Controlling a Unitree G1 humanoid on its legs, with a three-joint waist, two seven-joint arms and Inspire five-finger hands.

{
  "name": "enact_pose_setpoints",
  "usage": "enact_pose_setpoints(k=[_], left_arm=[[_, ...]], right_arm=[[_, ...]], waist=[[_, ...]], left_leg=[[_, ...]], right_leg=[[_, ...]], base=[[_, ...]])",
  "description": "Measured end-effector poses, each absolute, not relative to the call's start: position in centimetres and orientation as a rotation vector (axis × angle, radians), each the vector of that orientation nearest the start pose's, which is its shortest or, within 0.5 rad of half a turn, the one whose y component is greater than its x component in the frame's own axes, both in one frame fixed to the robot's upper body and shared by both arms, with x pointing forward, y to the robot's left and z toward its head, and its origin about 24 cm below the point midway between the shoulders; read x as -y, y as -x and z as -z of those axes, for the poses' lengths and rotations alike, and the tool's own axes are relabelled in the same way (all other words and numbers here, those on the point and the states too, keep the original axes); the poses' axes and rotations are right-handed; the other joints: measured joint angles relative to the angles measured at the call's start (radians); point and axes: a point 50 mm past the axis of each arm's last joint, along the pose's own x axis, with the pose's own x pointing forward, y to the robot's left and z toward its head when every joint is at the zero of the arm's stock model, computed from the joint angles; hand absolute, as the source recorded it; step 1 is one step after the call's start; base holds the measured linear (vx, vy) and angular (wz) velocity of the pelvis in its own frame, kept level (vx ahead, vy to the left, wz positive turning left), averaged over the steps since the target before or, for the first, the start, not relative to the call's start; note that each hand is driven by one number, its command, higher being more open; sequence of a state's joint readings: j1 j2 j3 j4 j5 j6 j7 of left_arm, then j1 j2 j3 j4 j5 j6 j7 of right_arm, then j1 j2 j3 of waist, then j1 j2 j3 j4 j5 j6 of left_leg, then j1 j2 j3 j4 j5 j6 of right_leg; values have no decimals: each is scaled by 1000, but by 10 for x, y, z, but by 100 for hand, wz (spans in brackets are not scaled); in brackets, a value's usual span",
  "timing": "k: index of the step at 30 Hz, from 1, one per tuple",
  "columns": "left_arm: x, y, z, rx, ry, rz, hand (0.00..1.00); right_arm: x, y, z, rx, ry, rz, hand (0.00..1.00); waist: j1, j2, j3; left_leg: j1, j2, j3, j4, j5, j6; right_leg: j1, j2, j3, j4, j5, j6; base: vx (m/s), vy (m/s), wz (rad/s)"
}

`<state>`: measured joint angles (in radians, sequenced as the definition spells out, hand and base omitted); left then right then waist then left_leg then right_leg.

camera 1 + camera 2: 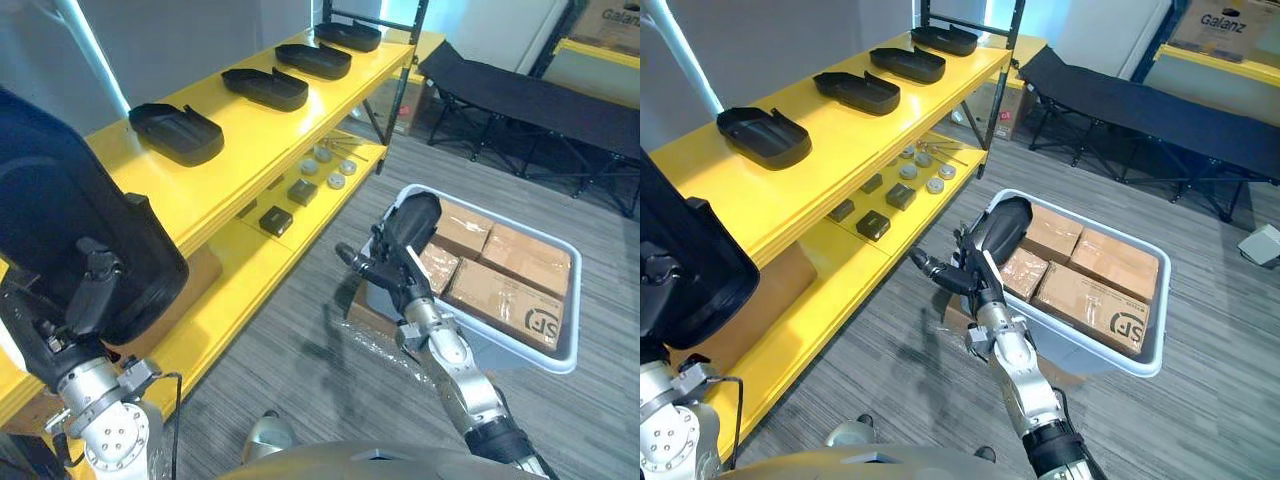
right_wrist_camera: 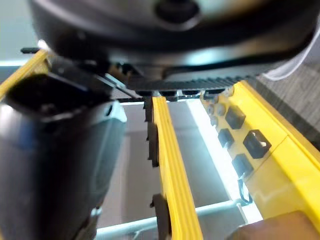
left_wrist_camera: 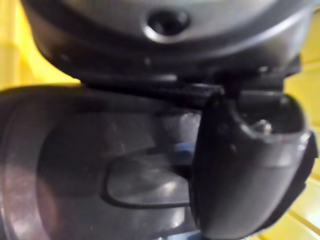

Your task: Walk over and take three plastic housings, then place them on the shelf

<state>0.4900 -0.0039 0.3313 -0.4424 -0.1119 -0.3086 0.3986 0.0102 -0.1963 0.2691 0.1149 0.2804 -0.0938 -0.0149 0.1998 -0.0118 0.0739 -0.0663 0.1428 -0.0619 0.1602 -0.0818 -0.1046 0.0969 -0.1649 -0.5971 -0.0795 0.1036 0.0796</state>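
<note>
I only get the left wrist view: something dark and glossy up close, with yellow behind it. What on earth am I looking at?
Observer: That is a black plastic housing, gripped in the left hand and held beside a yellow shelf.
Visitor: Is anything on that shelf?
Observer: Four more black housings sit in a row along its top level.
Visitor: And the other hand?
Observer: The right hand is open and empty, by a white bin of cardboard boxes.
</note>
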Motion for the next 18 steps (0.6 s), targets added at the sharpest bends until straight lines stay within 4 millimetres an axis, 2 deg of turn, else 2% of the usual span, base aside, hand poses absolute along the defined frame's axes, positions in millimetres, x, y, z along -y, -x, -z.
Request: enact_pose_setpoints(k=[2, 4, 7, 9, 11, 12, 13, 16, 17, 18], left_arm=[[-257, -125, -88, 335, -73, -754, 0], [-252, -129, -90, 356, -71, -691, 0], [-250, -129, -94, 380, -74, -671, 0], [-249, -129, -100, 406, -77, -662, 0], [-249, -134, -106, 445, -87, -628, 0], [-246, -144, -110, 473, -90, -576, 0], [-238, -157, -114, 500, -79, -504, 0], [-227, -169, -118, 527, -73, -411, 0], [-227, -170, -118, 534, -72, -408, 0], [-227, -169, -117, 528, -66, -419, 0]], right_arm=[[133, -239, -10, -109, -78, -191, 100], [140, -230, -1, -160, -39, -157, 100], [141, -222, 7, -197, -4, -162, 100], [142, -220, 9, -204, -9, -172, 100], [146, -219, 7, -198, -13, -163, 100], [151, -217, 8, -198, -14, -137, 100], [162, -212, 10, -201, -14, -91, 100], [172, -209, 10, -193, -13, -43, 100], [172, -210, 6, -164, -14, -45, 100], [173, -212, 0, -123, -15, -48, 100]], waist=[[-20, 0, 4], [-19, 5, 9], [-18, 1, 12], [-32, 2, 16], [-52, 4, 25], [-84, 2, 27], [-103, 2, 28], [-112, -10, 36], [-111, -21, 42], [-107, -18, 48]], left_leg=[[-35, 12, 45, 35, 5, 32], [-37, 9, 80, 22, 25, 12], [-31, -15, 106, -20, 44, 17], [-32, -26, 109, -24, 44, 16], [-35, -38, 89, -18, 44, 18], [-54, -55, 36, 1, 50, 11], [-60, -71, -18, 10, 59, 9], [-52, -79, -49, 5, 79, 12], [-55, -86, -55, 9, 80, 10], [-65, -81, -57, 21, 82, 7]], right_leg=[[22, -11, -55, 0, -6, 6], [36, -30, -84, 0, -5, 21], [23, -63, -83, 7, -2, 31], [0, -93, -80, 67, -31, 45], [-37, -119, -18, 180, -104, 43], [-55, -119, 66, 247, -155, 30], [-55, -118, 169, 291, -164, 21], [-53, -120, 225, 350, -205, 19], [-33, -123, 223, 337, -235, 29], [-22, -113, 222, 315, -245, 44]], base=[[-18, 42, 84], [13, 94, 50], [35, 119, 13], [76, 110, 10], [89, 91, 44], [49, 16, 120], [97, 39, 133], [54, -8, 78], [0, -103, 28], [-12, -115, 20]])
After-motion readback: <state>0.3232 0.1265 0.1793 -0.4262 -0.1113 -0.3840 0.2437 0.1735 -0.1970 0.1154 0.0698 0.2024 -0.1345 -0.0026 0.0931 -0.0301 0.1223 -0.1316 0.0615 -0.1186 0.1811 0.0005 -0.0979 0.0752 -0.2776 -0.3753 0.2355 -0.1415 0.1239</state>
